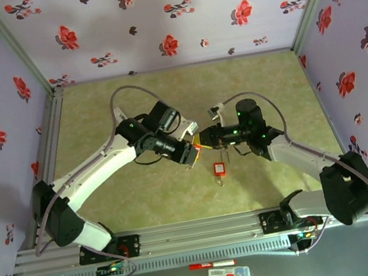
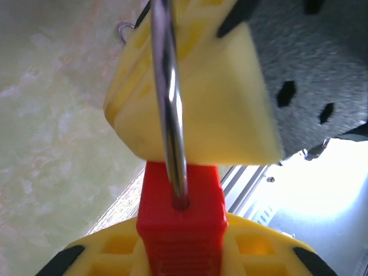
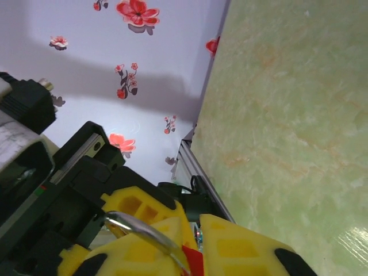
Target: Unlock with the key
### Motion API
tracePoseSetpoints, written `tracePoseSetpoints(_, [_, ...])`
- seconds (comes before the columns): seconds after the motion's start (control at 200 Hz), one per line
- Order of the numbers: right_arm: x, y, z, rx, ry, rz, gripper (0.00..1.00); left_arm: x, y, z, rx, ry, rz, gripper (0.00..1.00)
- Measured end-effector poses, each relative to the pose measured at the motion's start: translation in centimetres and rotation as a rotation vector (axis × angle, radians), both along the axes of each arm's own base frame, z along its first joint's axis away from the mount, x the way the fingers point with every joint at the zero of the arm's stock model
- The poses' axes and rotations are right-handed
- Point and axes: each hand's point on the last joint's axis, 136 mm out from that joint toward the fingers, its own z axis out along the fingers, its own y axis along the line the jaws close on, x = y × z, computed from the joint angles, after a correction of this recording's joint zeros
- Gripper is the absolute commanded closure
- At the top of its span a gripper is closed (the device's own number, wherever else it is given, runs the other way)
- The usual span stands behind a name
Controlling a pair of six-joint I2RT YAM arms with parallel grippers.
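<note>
A red padlock (image 1: pixel 199 147) is held in mid-air between both grippers at the table's centre. My left gripper (image 1: pixel 193 152) is shut on its red body (image 2: pixel 181 230), which sits between the yellow fingers (image 2: pixel 253 247). The steel shackle (image 2: pixel 169 103) rises out of the body and crosses a yellow finger of the right gripper (image 2: pixel 213 103). My right gripper (image 1: pixel 205 139) meets the lock from the right, its jaws nearly closed around the shackle (image 3: pixel 144 230) and a sliver of red body (image 3: pixel 194 263). A second red padlock with a key ring (image 1: pixel 219 169) is just below; I cannot tell whether it hangs or lies.
The green marbled table (image 1: pixel 163 92) is walled by floral panels on three sides. An aluminium rail (image 1: pixel 206 231) runs along the near edge by the arm bases. A pen (image 1: pixel 212 265) and small items lie on the shelf in front.
</note>
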Motion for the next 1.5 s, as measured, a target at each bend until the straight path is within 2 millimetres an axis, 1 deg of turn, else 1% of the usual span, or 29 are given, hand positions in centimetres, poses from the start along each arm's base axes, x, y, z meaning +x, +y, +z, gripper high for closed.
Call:
tracePoseSetpoints(0.115, [0.5, -0.4, -0.2, -0.002, 0.013, -0.018, 1.0, 0.1, -0.3, -0.4, -0.014, 0.001, 0.0, 1.0])
tracePoseSetpoints(0.495, [1.2, -1.8, -2.7, -0.061, 0.144, -0.064, 1.0, 0.0, -1.6, -3.6, -0.052, -0.011, 0.009, 1.0])
tracePoseSetpoints(0.77, [1.3, -2.3, -3.8, -0.106, 0.197, -0.081, 1.0, -0.1, -2.1, -5.1, -0.086, -0.016, 0.004, 1.0])
tracePoseSetpoints(0.87, [1.2, -2.5, -4.0, -0.12, 0.194, -0.077, 1.0, -0.4, -2.4, -5.4, -0.116, 0.002, -0.002, 1.0])
tracePoseSetpoints(1.02, [0.9, -2.7, -4.4, -0.134, 0.171, -0.059, 1.0, -1.6, -2.3, -6.2, -0.134, 0.069, -0.021, 1.0])
tracePoseSetpoints(1.13, [0.2, -2.7, -4.0, -0.122, 0.147, -0.021, 1.0, -1.9, -1.9, -6.9, -0.126, 0.106, -0.005, 1.0])
tracePoseSetpoints(1.205, [-0.2, -2.3, -2.7, -0.095, 0.118, 0.015, 1.0, -2.2, -2.0, -7.4, -0.13, 0.132, -0.012, 1.0])
tracePoseSetpoints(1.235, [-0.2, -2.2, -2.2, -0.09, 0.105, 0.022, 1.0, -2.2, -2.2, -7.3, -0.139, 0.134, -0.018, 1.0])
tracePoseSetpoints(1.345, [0.3, -2.3, -1.5, -0.105, 0.108, 0.016, 1.0, -1.8, -2.7, -6.9, -0.16, 0.119, -0.019, 1.0])
tracePoseSetpoints(1.405, [0.6, -2.3, -1.3, -0.111, 0.119, 0.017, 1.0, -1.4, -2.7, -6.7, -0.162, 0.108, -0.011, 1.0])
tracePoseSetpoints(1.5, [1.4, -2.0, -1.5, -0.129, 0.154, 0.018, 1.0, -0.3, -2.4, -6.9, -0.129, 0.068, 0.027, 1.0])
